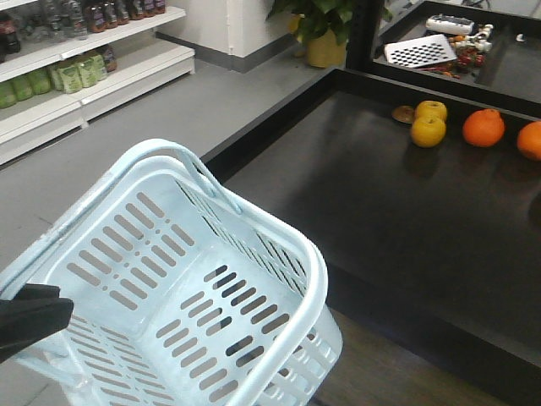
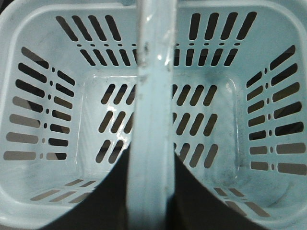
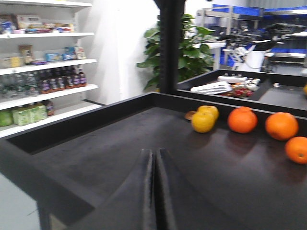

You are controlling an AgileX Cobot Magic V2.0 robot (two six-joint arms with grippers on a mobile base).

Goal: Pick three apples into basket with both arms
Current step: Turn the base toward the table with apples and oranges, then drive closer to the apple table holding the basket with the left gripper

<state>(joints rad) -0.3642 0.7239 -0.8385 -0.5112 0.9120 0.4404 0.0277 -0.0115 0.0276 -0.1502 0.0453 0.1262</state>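
Note:
The pale blue basket hangs tilted at the lower left, beside the black table, and nothing lies inside it. My left gripper is shut on the basket's handle, with one black finger on each side of the bar. Below the handle the slotted basket floor shows bare. In the front view the left gripper appears only as a black shape at the basket's near rim. My right gripper is shut on nothing, hovering low over the table. The apples are out of view.
On the black raised-edge table, two yellow fruits and three oranges sit along the far side. A white slotted tray lies on the section behind. Store shelves stand to the left, and a potted plant is at the back.

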